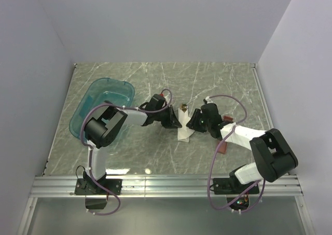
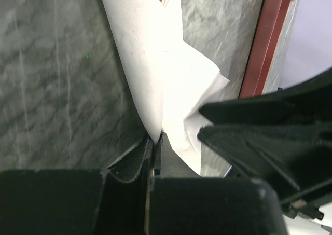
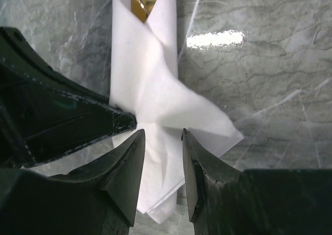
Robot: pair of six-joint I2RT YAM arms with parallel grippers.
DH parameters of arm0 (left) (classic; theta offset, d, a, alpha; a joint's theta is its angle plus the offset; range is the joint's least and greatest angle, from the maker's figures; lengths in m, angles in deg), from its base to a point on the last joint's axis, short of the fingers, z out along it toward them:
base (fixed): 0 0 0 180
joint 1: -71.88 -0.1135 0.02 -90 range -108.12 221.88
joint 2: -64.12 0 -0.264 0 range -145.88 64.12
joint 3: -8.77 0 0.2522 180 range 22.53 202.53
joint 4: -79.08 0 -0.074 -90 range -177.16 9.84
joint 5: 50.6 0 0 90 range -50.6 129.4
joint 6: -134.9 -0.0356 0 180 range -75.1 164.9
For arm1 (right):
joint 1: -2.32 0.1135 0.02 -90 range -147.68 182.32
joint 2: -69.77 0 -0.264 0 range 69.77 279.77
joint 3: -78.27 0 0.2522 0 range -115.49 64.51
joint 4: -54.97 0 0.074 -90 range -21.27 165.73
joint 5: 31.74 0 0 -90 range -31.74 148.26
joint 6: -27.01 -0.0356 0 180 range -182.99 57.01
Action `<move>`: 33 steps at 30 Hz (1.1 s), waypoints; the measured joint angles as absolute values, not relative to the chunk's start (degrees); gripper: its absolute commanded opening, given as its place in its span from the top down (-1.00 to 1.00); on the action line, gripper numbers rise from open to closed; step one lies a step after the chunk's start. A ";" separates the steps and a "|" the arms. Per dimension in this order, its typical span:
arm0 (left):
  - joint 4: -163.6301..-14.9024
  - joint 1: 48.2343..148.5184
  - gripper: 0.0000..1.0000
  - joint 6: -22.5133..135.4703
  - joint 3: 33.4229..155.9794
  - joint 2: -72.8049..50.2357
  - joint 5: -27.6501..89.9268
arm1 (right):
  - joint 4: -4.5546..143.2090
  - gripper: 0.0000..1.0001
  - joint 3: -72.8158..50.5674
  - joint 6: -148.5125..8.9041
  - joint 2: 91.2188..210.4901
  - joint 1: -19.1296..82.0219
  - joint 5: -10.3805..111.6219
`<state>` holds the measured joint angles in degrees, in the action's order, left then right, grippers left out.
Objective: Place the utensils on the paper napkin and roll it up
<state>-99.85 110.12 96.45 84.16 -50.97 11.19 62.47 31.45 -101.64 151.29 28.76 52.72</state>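
Paper napkin (image 3: 150,90) sits mid table (image 3: 270,90), folded loosely over the utensils (image 3: 144,1), brownish tip poking out the far end. We see the left gripper (image 2: 154,144) clenched on a napkin edge, the right gripper (image 3: 163,139) parted, straddling the loose flap. We judge it mid-roll; next needs that flap tucked tight without spilling the utensils

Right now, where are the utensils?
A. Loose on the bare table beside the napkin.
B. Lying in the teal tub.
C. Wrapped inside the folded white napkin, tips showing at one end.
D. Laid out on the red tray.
C: the right wrist view shows the paper napkin folded around the utensils, whose shiny brownish tips peek from its open far end.
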 measured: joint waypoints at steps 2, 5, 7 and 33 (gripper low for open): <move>-100.03 110.12 0.99 96.23 83.20 -50.20 11.19 | 62.23 0.14 31.50 -101.40 151.49 28.56 52.57; -100.31 110.09 0.99 95.99 82.02 -49.11 11.17 | 61.40 0.14 31.95 -101.01 151.53 28.27 51.65; -100.92 110.09 0.99 95.73 81.32 -48.41 11.17 | 60.81 0.14 32.22 -100.77 151.60 28.03 50.43; -101.18 109.94 0.42 96.40 79.41 -45.98 12.22 | 57.90 0.74 35.39 -100.03 153.58 28.54 48.63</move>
<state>-101.18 109.94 96.40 79.41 -45.98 12.22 57.90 35.39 -100.03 153.58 28.54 48.63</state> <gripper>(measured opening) 0.203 0.160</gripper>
